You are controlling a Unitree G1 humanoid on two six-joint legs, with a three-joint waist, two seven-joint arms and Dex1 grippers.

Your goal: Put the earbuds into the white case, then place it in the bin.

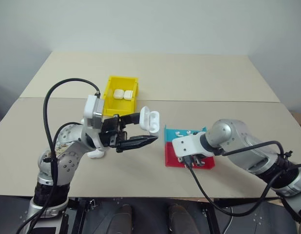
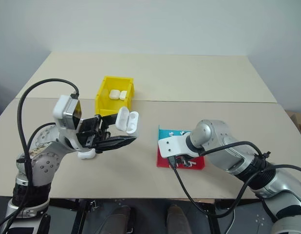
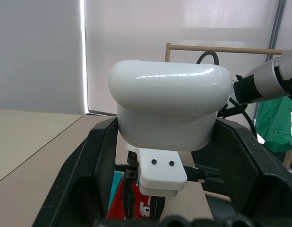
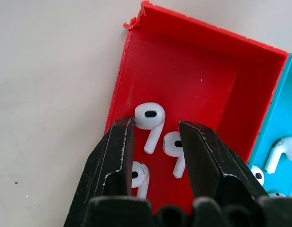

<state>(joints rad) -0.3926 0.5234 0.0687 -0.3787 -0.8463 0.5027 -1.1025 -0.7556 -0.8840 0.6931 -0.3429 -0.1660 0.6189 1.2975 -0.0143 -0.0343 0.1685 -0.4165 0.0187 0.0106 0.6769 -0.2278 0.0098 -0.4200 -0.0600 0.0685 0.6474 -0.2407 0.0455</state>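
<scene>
The left gripper point(image 1: 141, 130) is clamped on the white case point(image 1: 149, 119), holding it in the air with its hinged lid open, likely so an earbud can be dropped in. The right gripper point(image 4: 155, 142) hangs part-open over the red tray point(image 4: 193, 66), its fingers straddling loose earbuds point(image 4: 150, 118) but grasping none. The yellow bin point(image 1: 111, 105), with two closed cases point(image 1: 123, 94) inside, stands just beyond the left gripper.
</scene>
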